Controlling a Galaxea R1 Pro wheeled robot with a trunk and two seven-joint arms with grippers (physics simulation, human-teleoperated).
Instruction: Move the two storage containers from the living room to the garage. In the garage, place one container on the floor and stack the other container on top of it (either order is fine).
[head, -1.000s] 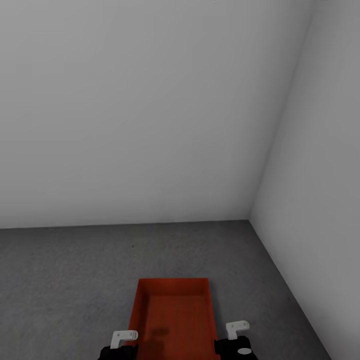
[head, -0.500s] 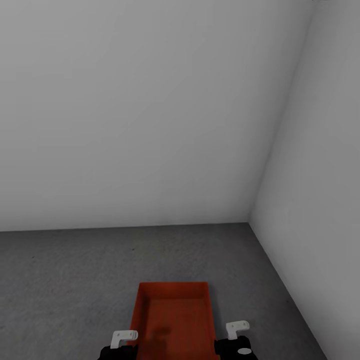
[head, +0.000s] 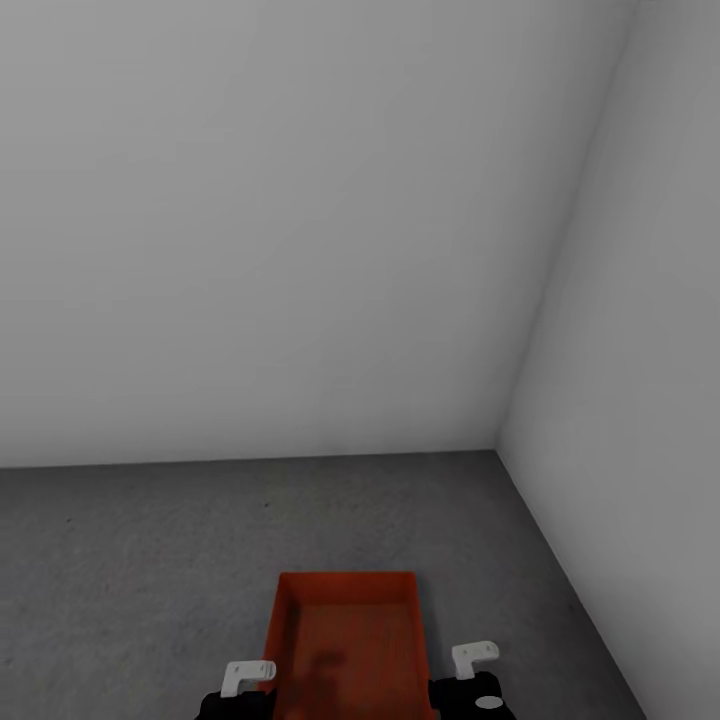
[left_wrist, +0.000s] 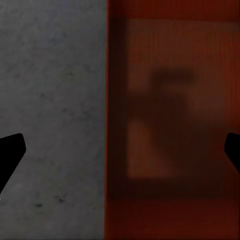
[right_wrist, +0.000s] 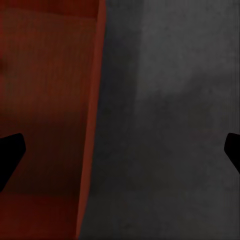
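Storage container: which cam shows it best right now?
Head view: the storage container shows most of its outline and open top on the floor. Left wrist view shows the ribbed bottom close up; right wrist view, one wall.

There is no writing to read anywhere here. The orange-red bin (head: 348, 640) carries no label or brand, as far as its blurred ribbed bottom lets me judge, and the pale grey walls (head: 300, 230) and the concrete floor (head: 130, 560) are bare of signs or numbers.
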